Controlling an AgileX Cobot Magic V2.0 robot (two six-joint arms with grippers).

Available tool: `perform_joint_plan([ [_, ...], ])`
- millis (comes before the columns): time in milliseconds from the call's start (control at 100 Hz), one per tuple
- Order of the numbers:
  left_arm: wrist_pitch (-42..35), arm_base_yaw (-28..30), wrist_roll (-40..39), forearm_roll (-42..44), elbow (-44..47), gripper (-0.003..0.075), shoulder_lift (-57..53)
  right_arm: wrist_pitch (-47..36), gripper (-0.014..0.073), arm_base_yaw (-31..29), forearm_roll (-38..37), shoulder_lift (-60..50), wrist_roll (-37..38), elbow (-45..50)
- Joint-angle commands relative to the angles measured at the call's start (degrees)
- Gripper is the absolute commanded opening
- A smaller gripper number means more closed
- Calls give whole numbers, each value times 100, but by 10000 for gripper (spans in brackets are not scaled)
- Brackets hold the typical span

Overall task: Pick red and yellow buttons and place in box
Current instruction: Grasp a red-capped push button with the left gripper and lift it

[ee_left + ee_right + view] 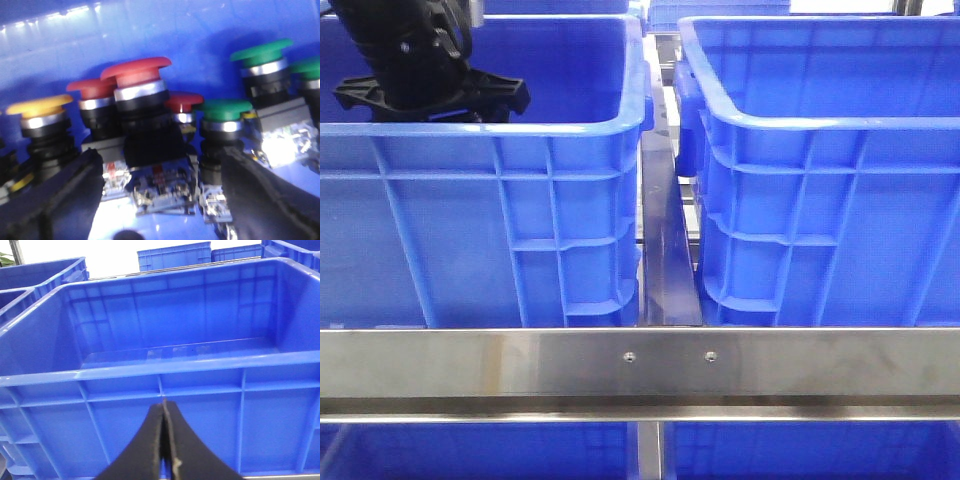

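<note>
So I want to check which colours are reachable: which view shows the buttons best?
The left wrist view: red buttons, a yellow one and green ones sit between and beside the open left gripper fingers. Front and right wrist views show only crates, no buttons.

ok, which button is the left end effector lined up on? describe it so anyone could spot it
Inside the left blue crate, look at the cluster of pushbuttons. Between the open left end effector fingers stands the big red button: the tallest red mushroom cap, with smaller red ones beside it.
</note>
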Motion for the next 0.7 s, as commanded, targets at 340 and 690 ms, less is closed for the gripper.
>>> perform_joint_plan([
  [340,-275,-16,-60,0,-190,441,-113,-511,-67,-14,-36,-147,-10,-105],
  [690,-278,-16,-60,34,-190,-19,-224,-511,-67,-14,-36,-147,-10,-105],
])
